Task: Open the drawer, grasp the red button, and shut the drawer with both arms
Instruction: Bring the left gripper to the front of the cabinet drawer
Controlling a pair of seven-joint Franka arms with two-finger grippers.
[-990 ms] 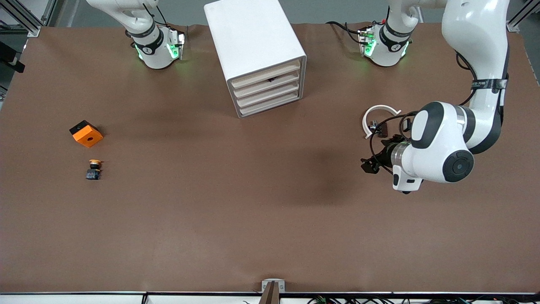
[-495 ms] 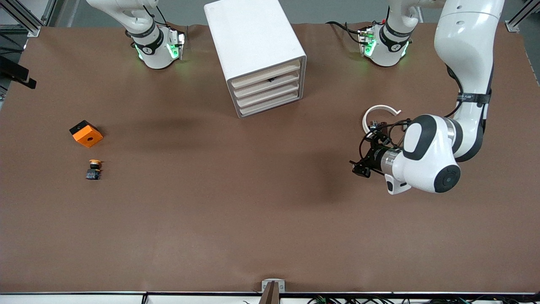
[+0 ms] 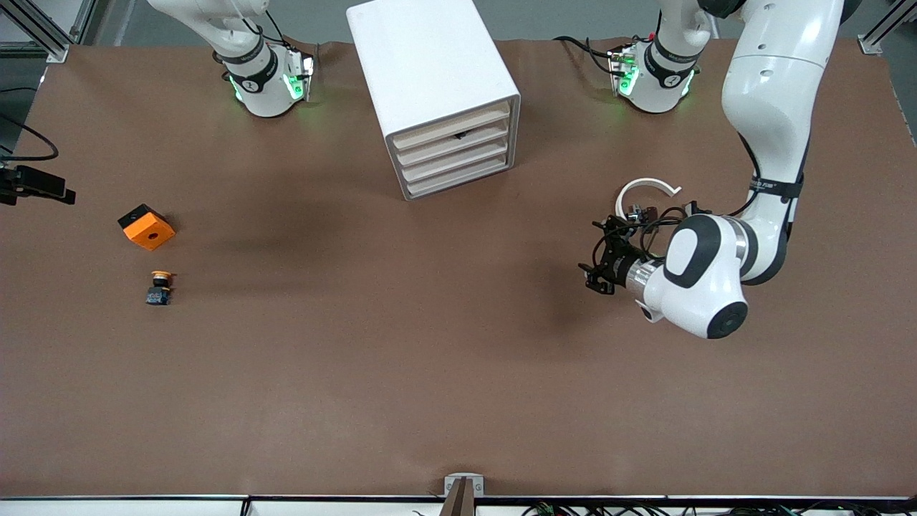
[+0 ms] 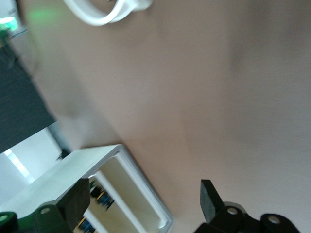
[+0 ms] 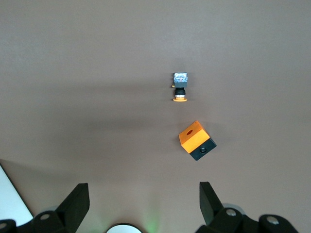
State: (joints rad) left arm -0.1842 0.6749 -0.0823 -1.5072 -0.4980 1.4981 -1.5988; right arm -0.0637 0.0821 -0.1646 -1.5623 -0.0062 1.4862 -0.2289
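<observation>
You were at the opening step: the cabinet [image 3: 444, 93] had every drawer shut, the red button unseen, probably inside. Your left tool [image 3: 593, 276] hung near the cabinet, wide open and empty; the right tool [image 5: 141, 194], likewise spread and empty, waited well away. Next, you needed to square up to a drawer front.

Brown matte bench [image 3: 401, 373] filling the front view, soft shadows across it. Grey floor strip along the top edge, aluminium frame rails [image 3: 43, 29] at both upper corners. Small metal bracket [image 3: 463, 487] at the bench's near edge, cables beside it.
</observation>
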